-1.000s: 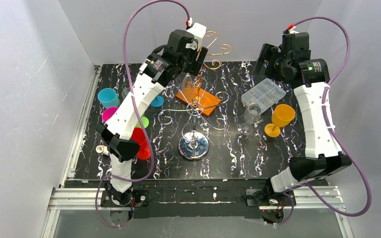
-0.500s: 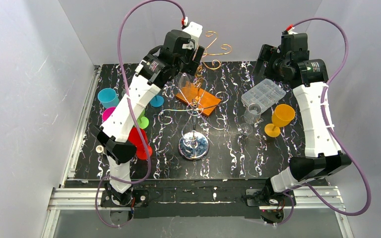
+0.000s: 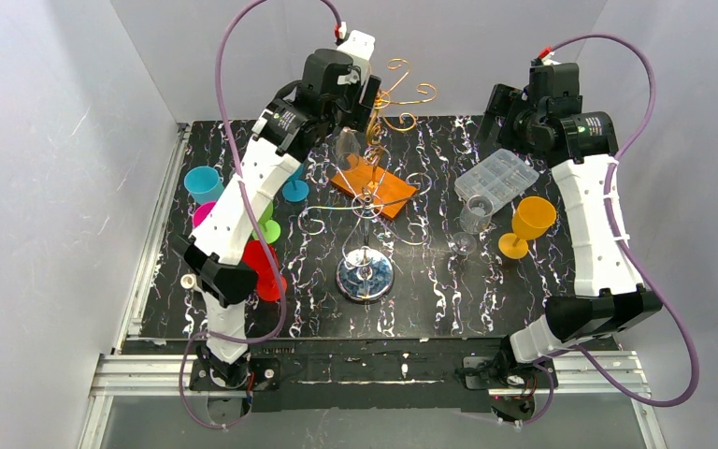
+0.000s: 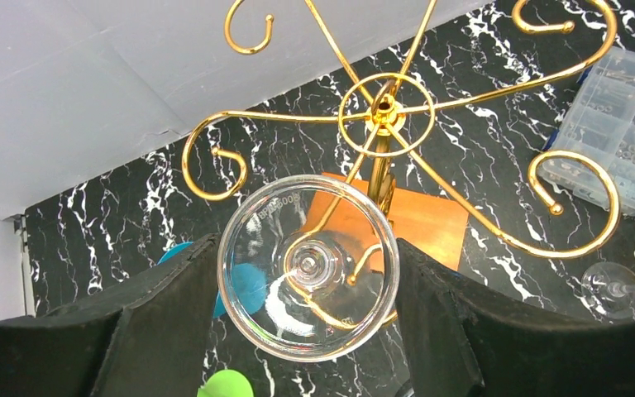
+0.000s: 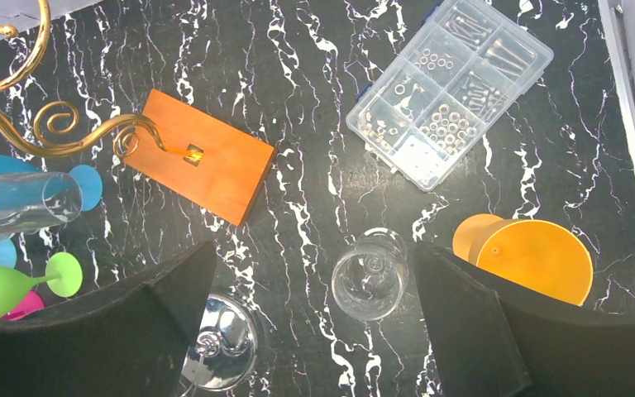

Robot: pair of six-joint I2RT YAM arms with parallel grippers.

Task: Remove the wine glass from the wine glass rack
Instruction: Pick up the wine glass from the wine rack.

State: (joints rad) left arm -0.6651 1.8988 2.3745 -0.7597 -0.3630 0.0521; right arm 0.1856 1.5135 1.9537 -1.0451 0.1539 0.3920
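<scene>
top external view: the left gripper (image 3: 355, 117) sits high at the far side of the black white-veined table (image 3: 449, 304), level with the upper tier of the tall gold wire wine glass rack (image 3: 402, 94). the clear wine glass (image 3: 348, 148) hangs just below it, foot up, seen just past the far edge of the flat orange square block (image 3: 376, 185). a separate silver rack's round shiny base (image 3: 365, 276) stands near the table centre. the right gripper (image 3: 500, 110) hangs at the far right, well apart from the rack, above a clear plastic compartment box (image 3: 497, 178).

left wrist view: the glass's round foot (image 4: 307, 266) fills the gap between the two black fingers (image 4: 174, 318). its rim meets both inner faces, so the jaws stand partly open, closed on the foot. a gold scroll arm (image 4: 331, 308) curls round the stem, seen through the foot.

right wrist view: the right gripper's jaws stand wide apart with nothing held. below, on the table, a second clear glass (image 5: 370, 284) stands just left of an orange plastic goblet (image 5: 533, 258).
</scene>
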